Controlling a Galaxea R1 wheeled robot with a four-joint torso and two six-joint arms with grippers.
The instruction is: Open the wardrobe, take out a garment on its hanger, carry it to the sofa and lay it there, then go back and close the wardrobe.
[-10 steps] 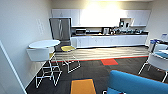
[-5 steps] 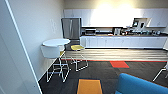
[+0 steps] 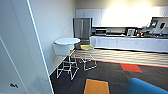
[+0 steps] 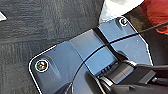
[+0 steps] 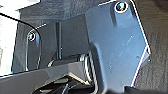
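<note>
In the head view, a tall white panel [image 3: 22,47], perhaps the wardrobe's side or door, though that was unclear, stood close at the near left. Beyond it, beside the wall, stood a round white table [image 3: 67,41] with a white chair [image 3: 63,53] tucked under it and a yellow-seated chair [image 3: 86,51] just beside it. Behind the table rose a steel fridge [image 3: 82,28], and from the fridge a white counter [image 3: 127,42] ran off along the back wall. The dark carpet [image 3: 110,75] in front of the table carried a red tile [image 3: 131,67] and an orange tile [image 3: 97,86]. Near the orange tile, a rounded blue corner of the sofa [image 3: 147,87] showed.

In the left wrist view, over dark carpet, a red cloth with a white part beside it, likely the garment [image 4: 156,13], lay just past the wrist plate. Whether that gripper was spread or pressed together could not be told.

In the right wrist view, dark carpet lay past the wrist plate; that gripper's state could not be told either.
</note>
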